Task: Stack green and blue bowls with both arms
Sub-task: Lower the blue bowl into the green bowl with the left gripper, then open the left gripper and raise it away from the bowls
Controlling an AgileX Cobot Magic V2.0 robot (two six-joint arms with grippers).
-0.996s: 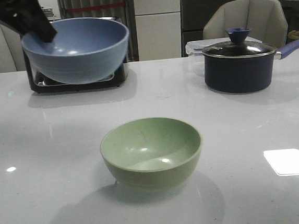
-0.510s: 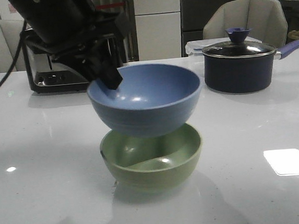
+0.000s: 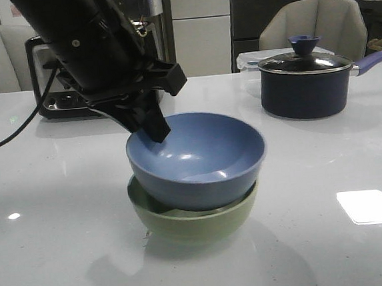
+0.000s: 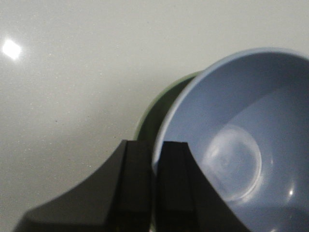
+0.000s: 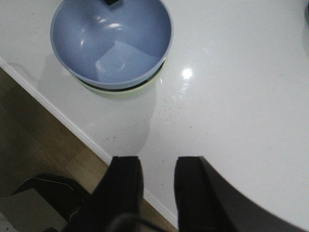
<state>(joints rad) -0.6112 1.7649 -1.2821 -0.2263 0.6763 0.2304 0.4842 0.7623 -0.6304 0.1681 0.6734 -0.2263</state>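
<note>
The dusty blue bowl (image 3: 199,159) sits tilted inside the pale green bowl (image 3: 191,223) in the middle of the white table. My left gripper (image 3: 151,130) is shut on the blue bowl's far-left rim. In the left wrist view the gripper (image 4: 155,150) pinches the blue bowl's (image 4: 241,140) rim, with a sliver of the green bowl (image 4: 154,111) beneath. My right gripper (image 5: 158,164) is open and empty above the table's front edge, apart from the blue bowl (image 5: 112,41). The right arm does not show in the front view.
A dark lidded saucepan (image 3: 303,83) with a purple handle stands at the back right. A black and silver appliance (image 3: 53,101) stands at the back left behind my left arm. The table edge (image 5: 72,123) and the floor show in the right wrist view.
My left gripper has carried the blue bowl from the back left over to the green bowl and lowered it into it. The green bowl has stayed in place.
</note>
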